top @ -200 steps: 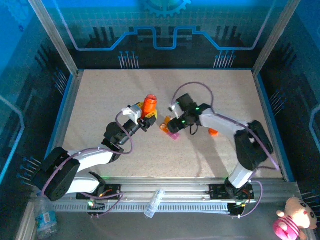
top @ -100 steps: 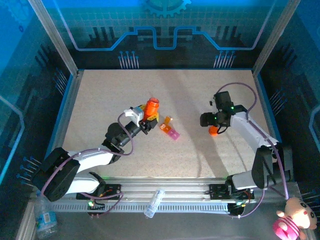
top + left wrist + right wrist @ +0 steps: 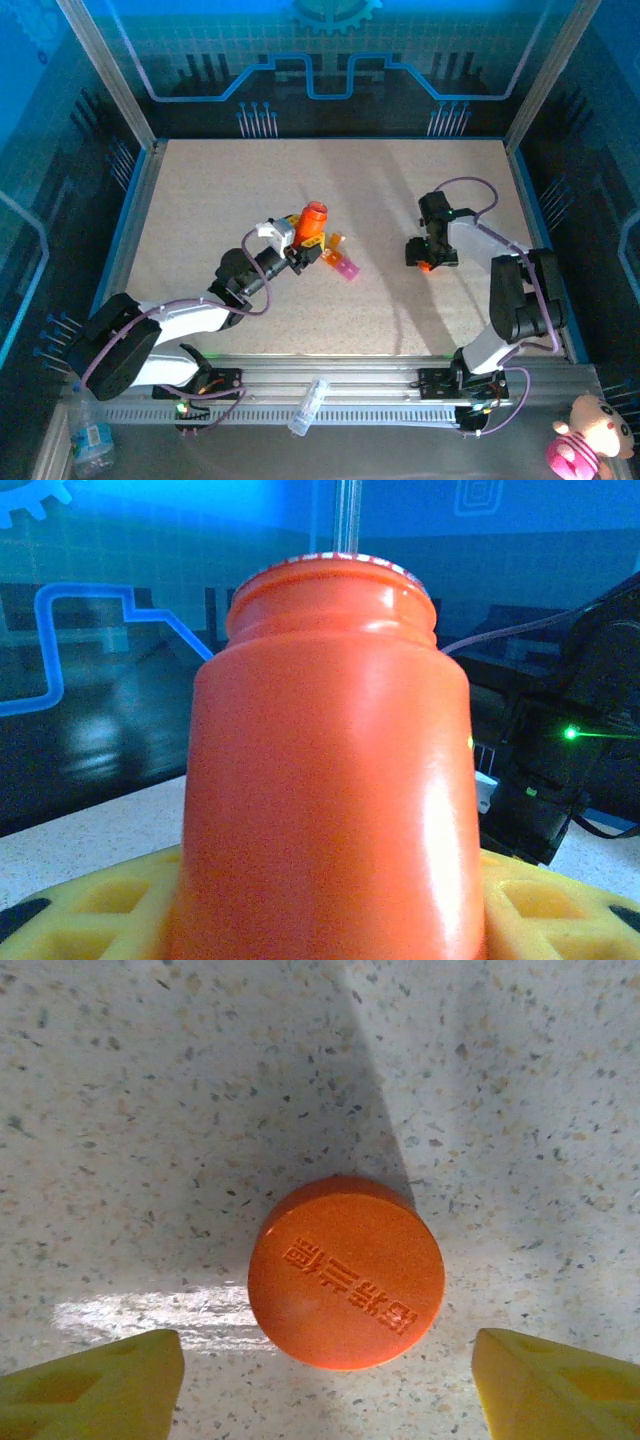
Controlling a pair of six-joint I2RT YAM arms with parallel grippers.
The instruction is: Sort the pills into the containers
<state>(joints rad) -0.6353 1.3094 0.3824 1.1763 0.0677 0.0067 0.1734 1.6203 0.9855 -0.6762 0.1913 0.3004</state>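
Right gripper (image 3: 423, 257) now over half-hidden cap (image 3: 427, 265)

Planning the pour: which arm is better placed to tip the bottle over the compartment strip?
Left. Left jaws grip the uncapped orange bottle beside the strip; right jaws stand open over the cap, far off.

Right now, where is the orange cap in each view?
Top: cap right of centre, under the right pincer.
Right wrist: cap at centre, between yellow fingertips.
Left wrist: bottle in front, table behind.
Shared landmark: speckled table.
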